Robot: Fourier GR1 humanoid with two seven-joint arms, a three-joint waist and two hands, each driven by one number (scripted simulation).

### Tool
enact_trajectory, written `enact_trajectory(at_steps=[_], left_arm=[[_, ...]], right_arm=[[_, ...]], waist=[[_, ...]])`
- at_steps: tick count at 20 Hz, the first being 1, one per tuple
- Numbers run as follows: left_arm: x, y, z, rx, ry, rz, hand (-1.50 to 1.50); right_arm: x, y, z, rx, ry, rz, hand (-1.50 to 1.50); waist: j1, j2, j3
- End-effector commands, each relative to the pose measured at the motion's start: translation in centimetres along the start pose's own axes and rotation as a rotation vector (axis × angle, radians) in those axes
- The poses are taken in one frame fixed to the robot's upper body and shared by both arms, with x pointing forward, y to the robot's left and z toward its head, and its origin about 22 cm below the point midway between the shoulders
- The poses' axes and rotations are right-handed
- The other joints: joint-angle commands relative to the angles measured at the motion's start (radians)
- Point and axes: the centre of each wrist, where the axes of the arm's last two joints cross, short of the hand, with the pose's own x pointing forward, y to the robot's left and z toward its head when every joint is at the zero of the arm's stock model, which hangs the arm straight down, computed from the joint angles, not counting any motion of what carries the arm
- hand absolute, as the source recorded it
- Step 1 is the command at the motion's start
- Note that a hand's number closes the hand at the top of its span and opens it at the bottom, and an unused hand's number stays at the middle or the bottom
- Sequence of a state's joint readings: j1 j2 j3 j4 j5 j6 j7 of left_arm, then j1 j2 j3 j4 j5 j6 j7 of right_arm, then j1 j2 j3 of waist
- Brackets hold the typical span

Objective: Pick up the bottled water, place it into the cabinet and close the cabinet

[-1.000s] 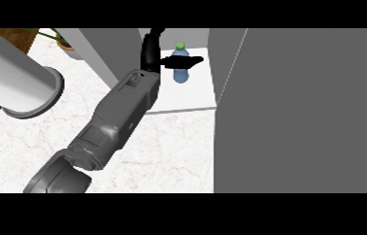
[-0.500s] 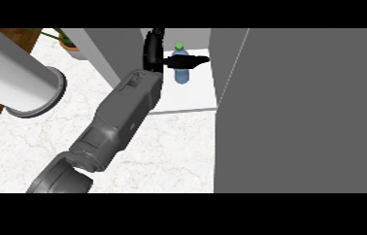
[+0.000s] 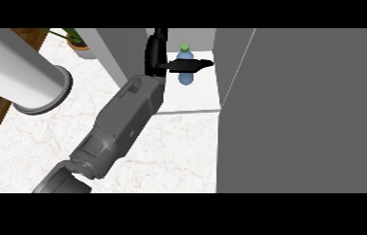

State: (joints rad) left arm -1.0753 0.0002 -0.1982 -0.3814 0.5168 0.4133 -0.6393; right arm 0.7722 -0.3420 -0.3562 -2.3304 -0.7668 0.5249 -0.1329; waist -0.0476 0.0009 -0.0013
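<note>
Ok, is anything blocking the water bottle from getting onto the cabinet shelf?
Nothing visible: the clear blue plastic water bottle with a green cap already stands on the white cabinet shelf. The black left robot hand lies across it, and its grey forearm is in the opening beside the open grey cabinet door.

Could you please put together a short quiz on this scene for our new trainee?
1. True or false: the cabinet is already shut.
2. The bottle has a cap that is: A red, B green, C white.
3. Where does the bottle stand, and what crosses it?
Key: 1 false: the cabinet is open and the bottle shows inside. 2 B. 3 On the cabinet's white shelf, with part of the black hand curled across its middle.
</note>
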Motion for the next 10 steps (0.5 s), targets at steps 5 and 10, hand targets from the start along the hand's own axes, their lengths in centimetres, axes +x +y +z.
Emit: enact_trajectory(at_steps=[5,10], left_arm=[[-1.6,-0.7,5.0,-0.079,0.047,0.121,-1.50],[-2.0,-1.4,10.1,-0.111,0.066,0.186,-1.50]], right_arm=[[2.6,2.0,-1.4,0.011,-0.017,0.052,-1.50],[2.8,1.3,-1.4,-0.011,-0.023,0.054,-1.50]], waist=[[0.031,-0.008,0.000],[0.054,-0.011,0.000]])
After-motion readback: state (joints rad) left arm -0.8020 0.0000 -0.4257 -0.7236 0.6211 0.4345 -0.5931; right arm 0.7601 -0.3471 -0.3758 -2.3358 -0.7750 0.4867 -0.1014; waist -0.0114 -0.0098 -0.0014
